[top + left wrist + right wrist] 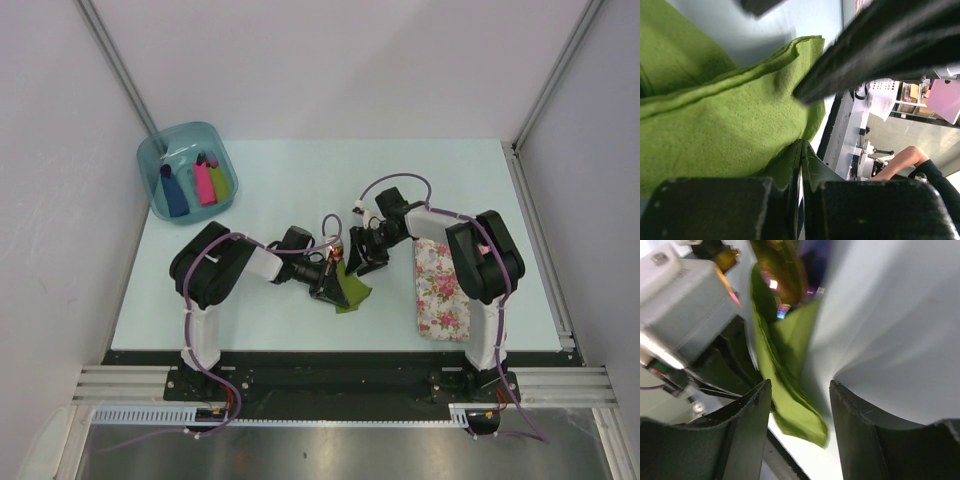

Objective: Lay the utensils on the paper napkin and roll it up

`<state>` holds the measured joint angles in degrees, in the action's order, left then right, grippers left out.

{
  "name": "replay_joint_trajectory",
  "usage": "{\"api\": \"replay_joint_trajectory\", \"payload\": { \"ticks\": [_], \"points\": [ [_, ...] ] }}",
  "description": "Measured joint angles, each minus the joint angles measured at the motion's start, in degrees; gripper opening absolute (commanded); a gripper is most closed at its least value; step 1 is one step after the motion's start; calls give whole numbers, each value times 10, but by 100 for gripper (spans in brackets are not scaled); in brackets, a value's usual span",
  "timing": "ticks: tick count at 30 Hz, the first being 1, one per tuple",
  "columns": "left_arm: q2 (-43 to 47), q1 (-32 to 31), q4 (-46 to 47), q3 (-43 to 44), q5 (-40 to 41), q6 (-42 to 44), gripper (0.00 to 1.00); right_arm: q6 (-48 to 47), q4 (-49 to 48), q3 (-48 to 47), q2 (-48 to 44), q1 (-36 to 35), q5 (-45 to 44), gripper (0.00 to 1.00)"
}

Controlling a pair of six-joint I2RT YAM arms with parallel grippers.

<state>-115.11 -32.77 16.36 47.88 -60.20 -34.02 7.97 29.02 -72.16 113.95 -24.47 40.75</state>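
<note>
Grip first: the left gripper (801,152) has its fingers pressed together on a folded edge of the paper napkin (715,140). The sheet is bunched in several layers over the near middle of the table (270,180). The right gripper (800,390) stands spread just beside it, one finger on each side of the green folds, and I see it touching nothing. The utensils lie inside the folds, with their shiny heads sticking out at the far end.

To do this step well, I judge that the free arm should take a loose corner opposite the pinch. Both arms should then draw the thin paper gently taut, without tearing it, and fold it over the cutlery already on it.

Well apart, at the far left corner, a blue tub (150,172) holds three rolls side by side: a blue roll (175,195), a pink roll (203,184) and a lime roll (220,180). A floral mat (442,290) lies flat beneath the right arm.
</note>
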Motion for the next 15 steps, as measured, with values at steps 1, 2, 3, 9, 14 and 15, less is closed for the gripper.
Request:
{"api": "replay_joint_trajectory", "payload": {
  "ticks": [1,2,3,9,14,15],
  "points": [
    [0,0,0,0,0,0,6,5,-3,-1,5,-3,5,55],
    [0,1,0,0,0,-1,6,11,-5,-4,9,-6,8,54],
    [0,1,2,-1,0,-3,6,16,-9,-5,11,-8,11,54],
    [0,7,21,-12,0,-27,6,42,-35,-9,26,-13,28,48],
    [0,9,38,-19,0,-43,6,54,-52,-8,37,-18,32,31],
    [0,9,42,-21,1,-47,5,54,-55,-8,38,-19,31,28]
  ]
}}
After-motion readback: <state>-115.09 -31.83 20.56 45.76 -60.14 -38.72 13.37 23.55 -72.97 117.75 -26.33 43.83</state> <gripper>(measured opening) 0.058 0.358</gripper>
